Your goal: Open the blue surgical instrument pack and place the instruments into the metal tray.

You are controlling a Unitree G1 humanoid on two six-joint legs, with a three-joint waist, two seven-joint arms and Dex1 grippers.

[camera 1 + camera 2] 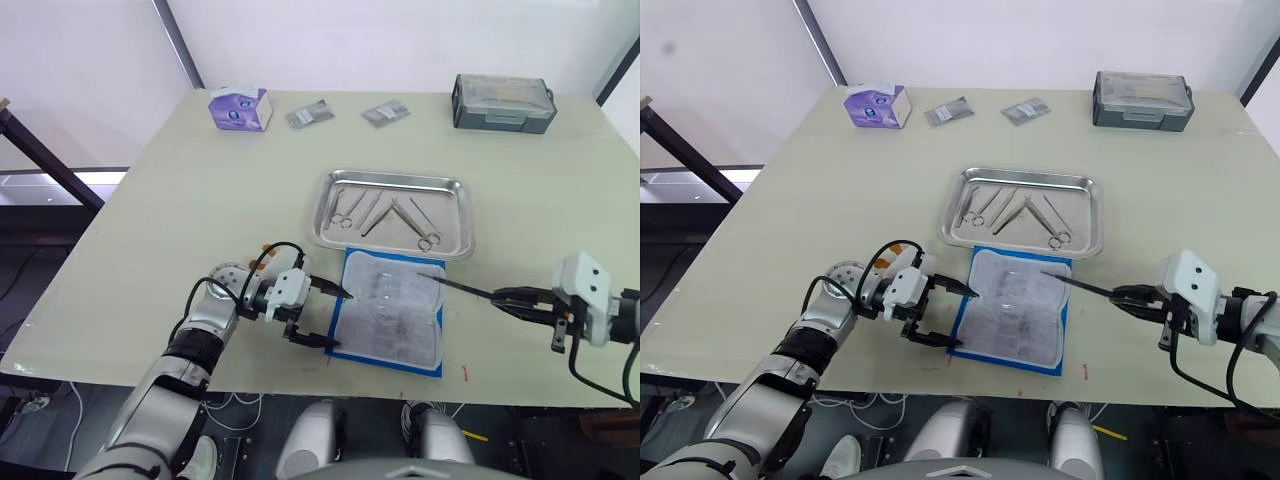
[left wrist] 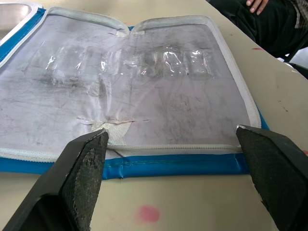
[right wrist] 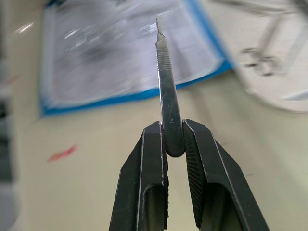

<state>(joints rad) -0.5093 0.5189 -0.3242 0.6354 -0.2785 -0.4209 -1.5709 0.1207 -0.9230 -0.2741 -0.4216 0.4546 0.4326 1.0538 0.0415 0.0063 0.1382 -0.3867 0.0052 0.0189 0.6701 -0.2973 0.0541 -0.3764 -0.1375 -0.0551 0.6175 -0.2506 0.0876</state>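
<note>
The blue surgical instrument pack (image 1: 390, 310) lies open and flat, its pale lining up, just in front of the metal tray (image 1: 390, 178). Several instruments (image 1: 385, 212), scissors and forceps among them, lie in the tray. My left gripper (image 1: 340, 320) stands open at the pack's left edge, its two fingers spread along that edge (image 2: 172, 139). My right gripper (image 1: 497, 296) is to the right of the pack, above the table, shut on a slim metal scalpel handle (image 3: 163, 72). The handle's tip points toward the pack's far right corner.
A purple tissue box (image 1: 240, 108), two small grey packets (image 1: 308, 114) and a grey lidded box (image 1: 503, 102) stand along the far side of the table. The table's front edge runs close in front of the pack. A person's hand (image 2: 257, 5) shows beyond the table.
</note>
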